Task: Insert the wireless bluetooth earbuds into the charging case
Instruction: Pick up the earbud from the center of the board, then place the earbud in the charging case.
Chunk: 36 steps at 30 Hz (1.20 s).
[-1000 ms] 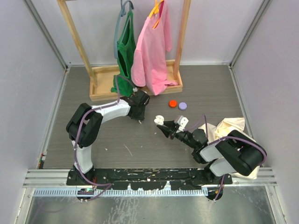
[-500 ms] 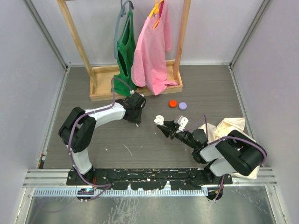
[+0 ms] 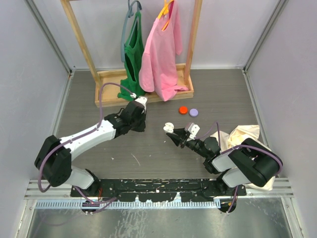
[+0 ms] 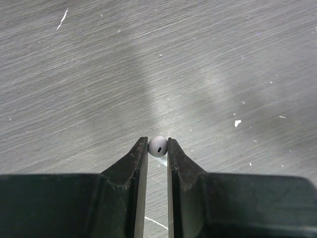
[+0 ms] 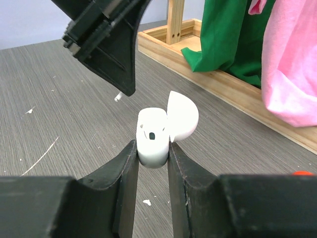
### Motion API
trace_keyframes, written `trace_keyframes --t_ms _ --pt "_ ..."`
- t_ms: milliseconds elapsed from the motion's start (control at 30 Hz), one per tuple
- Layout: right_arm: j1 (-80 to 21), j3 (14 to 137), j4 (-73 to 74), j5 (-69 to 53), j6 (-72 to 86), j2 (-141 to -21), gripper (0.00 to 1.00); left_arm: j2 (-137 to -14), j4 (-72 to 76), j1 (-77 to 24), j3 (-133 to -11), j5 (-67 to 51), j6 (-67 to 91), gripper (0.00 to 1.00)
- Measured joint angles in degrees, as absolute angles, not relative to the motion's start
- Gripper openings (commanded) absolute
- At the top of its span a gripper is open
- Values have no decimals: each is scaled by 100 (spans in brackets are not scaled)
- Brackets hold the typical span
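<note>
A tiny white earbud (image 4: 158,146) is pinched between the fingertips of my left gripper (image 4: 157,149), which is shut on it just above the grey table. From above, the left gripper (image 3: 139,127) hangs left of centre, a short way left of the charging case (image 3: 169,127). The white case (image 5: 152,136) stands upright with its lid (image 5: 182,116) flipped open to the right. My right gripper (image 5: 152,151) is shut on the case's lower body. The left gripper's black fingers (image 5: 111,44) loom at the upper left of the right wrist view.
A wooden rack (image 3: 106,94) with a green top (image 3: 132,54) and a pink top (image 3: 161,54) stands at the back. A red cap (image 3: 183,110) and a purple cap (image 3: 193,112) lie in front of its right end. A cream cloth (image 3: 242,133) lies at the right.
The left arm has swung out to the left, lifting its gripper higher above the table. Its jaws closed the last bit on the earbud. The right arm held still.
</note>
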<state>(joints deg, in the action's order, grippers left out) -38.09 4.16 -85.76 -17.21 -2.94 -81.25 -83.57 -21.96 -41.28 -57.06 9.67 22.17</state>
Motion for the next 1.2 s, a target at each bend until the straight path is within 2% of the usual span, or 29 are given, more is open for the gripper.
trace_keyframes --t_ms 500,1200 --pt "-3809 416 -8576 -1861 -287 -8125 1 -6696 -823 -4954 -4681 1267 1319 16" --pt "-3809 416 -8576 -2025 -259 -8125 1 -6847 1424 -5732 -4276 845 -233 19"
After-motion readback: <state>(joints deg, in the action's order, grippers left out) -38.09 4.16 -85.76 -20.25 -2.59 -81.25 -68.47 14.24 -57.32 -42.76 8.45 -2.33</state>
